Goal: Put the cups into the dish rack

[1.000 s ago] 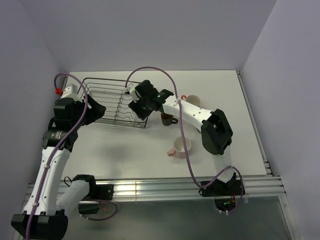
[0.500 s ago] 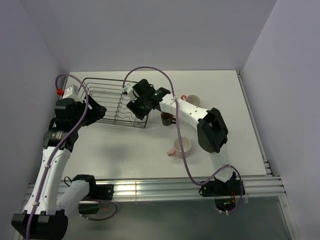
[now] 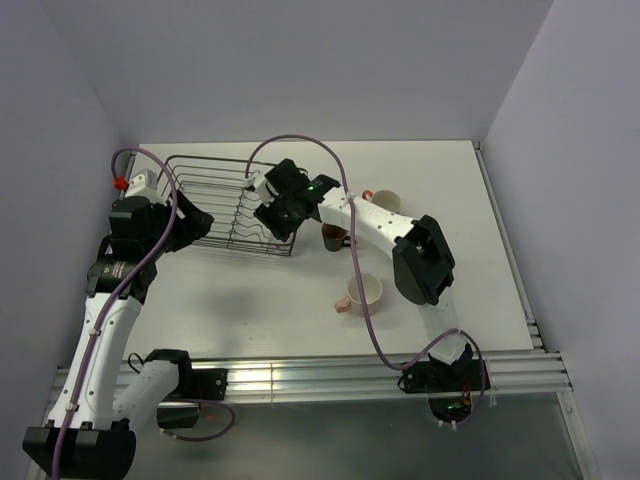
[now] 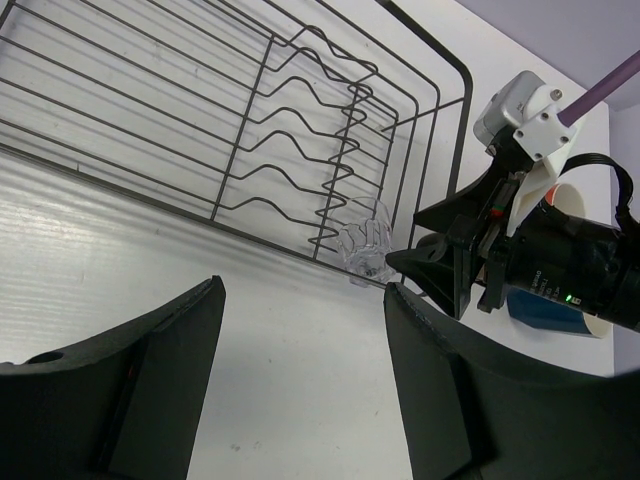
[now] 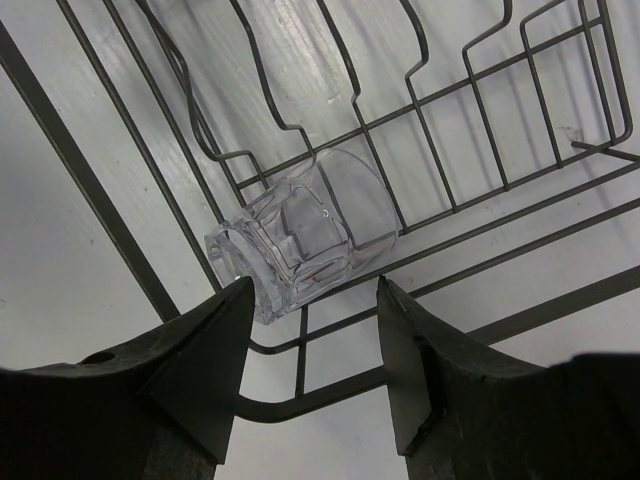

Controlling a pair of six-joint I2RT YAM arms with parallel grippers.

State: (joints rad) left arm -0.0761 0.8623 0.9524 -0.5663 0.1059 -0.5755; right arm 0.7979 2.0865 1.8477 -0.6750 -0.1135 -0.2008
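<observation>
Here the clear glass tumbler [image 5: 310, 232] lies on its side on the bottom wires of the dish rack [image 3: 222, 200], at the rack's right end, close to the edge wire and just beside the last of the wavy plate dividers [image 4: 330, 170]. The right gripper [image 5: 315, 290] hangs right at it, jaws standing apart, with the thick base of the glass just off the tip of one finger [image 5: 205, 370]. The fingers are not closed on the glass, and whether that tip touches it I cannot tell. The left gripper [image 4: 300, 290] hangs high at the rack's left end, above the white bench [image 3: 450, 180], jaws spread wide and holding nothing. From its camera the tumbler shows at the far corner of the wire basket, with the other arm's fingers beside it. The other cups stand outside the rack, on the bench to its right. The dark brown mug [image 3: 333, 238] is near the rack's right end, beside the right arm, and the orange mug [image 3: 386, 200] is farther back on that arm's other side. The pink mug [image 3: 362, 292] stands nearer the arm bases. The blue mug [image 4: 545, 308] shows only in the left wrist view, partly hidden behind the right gripper's body.
</observation>
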